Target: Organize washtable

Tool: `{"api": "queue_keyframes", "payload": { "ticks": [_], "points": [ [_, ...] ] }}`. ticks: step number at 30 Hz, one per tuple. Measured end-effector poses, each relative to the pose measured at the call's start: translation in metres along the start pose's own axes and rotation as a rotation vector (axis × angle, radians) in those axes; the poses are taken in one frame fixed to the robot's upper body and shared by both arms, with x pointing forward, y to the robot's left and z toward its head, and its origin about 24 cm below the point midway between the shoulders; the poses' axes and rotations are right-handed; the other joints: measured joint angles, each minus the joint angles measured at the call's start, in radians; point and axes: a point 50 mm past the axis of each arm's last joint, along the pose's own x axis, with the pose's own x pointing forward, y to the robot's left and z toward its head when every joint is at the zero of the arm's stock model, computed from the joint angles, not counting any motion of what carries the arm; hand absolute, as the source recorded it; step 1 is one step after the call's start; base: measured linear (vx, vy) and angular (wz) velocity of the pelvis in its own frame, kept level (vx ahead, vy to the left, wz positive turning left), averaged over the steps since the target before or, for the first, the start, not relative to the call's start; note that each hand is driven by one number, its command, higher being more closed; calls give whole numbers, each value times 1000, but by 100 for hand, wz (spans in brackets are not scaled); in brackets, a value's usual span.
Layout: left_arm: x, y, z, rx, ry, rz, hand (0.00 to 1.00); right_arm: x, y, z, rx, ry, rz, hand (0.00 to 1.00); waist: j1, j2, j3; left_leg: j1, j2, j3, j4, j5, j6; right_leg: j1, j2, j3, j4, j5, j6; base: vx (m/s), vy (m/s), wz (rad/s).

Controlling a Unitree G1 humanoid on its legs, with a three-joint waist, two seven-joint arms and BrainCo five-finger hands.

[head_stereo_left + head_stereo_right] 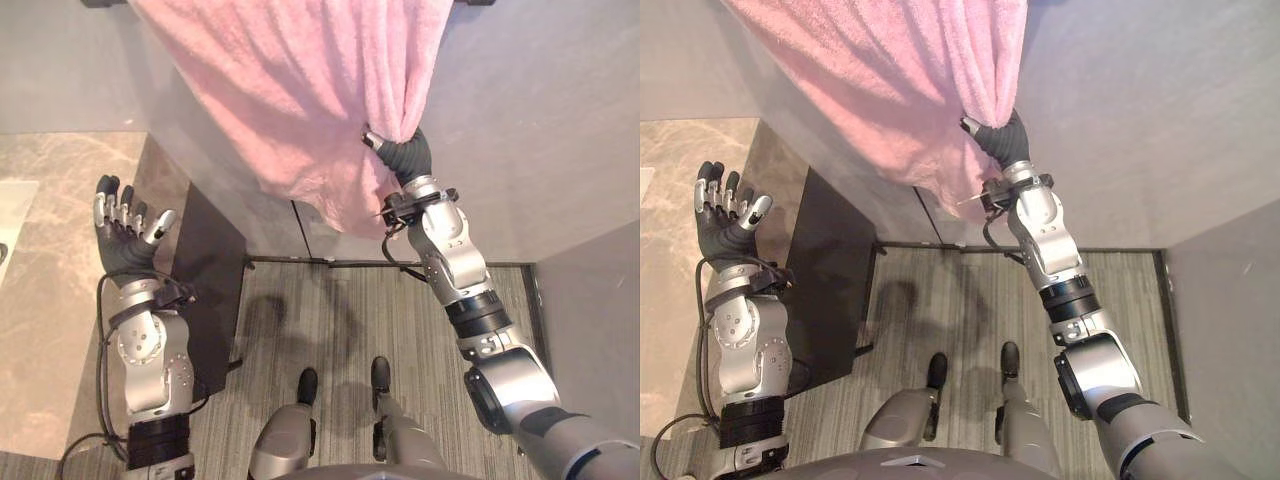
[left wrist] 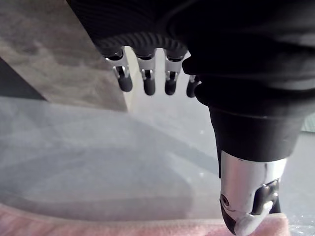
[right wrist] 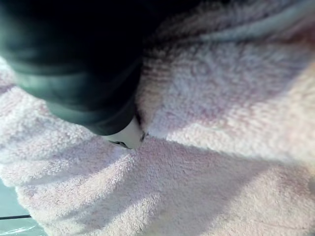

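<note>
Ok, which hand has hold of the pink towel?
The right hand, pinching the pink towel where it bunches; the left hand is open, raised apart from it by the marble counter.

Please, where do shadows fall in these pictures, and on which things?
Left eye view: the towel casts a soft shadow on the grey wall left of it. Right wrist view: dark shadow bands cross the towel around the right hand gripping it. Left wrist view: faint curved shadows lie on the wall, past the open left hand.
</note>
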Motion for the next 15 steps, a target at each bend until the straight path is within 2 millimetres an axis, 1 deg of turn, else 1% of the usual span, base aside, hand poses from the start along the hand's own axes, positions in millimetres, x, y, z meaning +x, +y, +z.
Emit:
{"api": "queue_keyframes", "payload": {
  "ticks": [3, 6, 9, 11, 14, 15],
  "points": [
    [10, -2, -5, 0, 14, 19, 0, -1, 1, -1, 14, 5, 1, 100, -4, -1, 0, 0, 2, 7, 13, -9, 0, 0, 3, 16, 0, 5, 2, -9, -3, -13],
    [18, -8, -10, -7, 29, 34, 0, -6, 6, 0, 46, -10, 17, 100, -16, -1, -2, -2, 2, 13, 24, -14, 0, 0, 4, 22, 0, 10, 2, -18, 3, -7],
    [23, -13, -12, 8, 41, 11, 0, -7, 10, -1, 58, -15, 24, 100, -19, -2, -4, -4, 3, 21, 31, -17, -1, -2, 6, 30, 0, 13, 2, -28, -10, -8],
    [25, -17, -12, 6, 39, 5, 0, -7, 13, -3, 65, -10, 34, 100, -19, -6, -20, -13, 4, 28, 33, -17, -2, -15, 8, 38, 0, 17, 1, -22, -13, -12],
    [31, -28, -16, -3, 53, -13, 0, -8, 24, -7, 117, 3, 59, 100, -24, -6, -38, -17, 5, 32, 35, -17, -2, -20, 10, 44, 0, 19, 0, -4, -9, -6],
    [32, -32, -17, -6, 54, -21, 0, -9, 25, -8, 120, 4, 59, 100, -25, -7, -39, -17, 5, 32, 36, -17, -2, -20, 10, 44, 0, 20, 0, 0, 0, 0]
  ]
}}
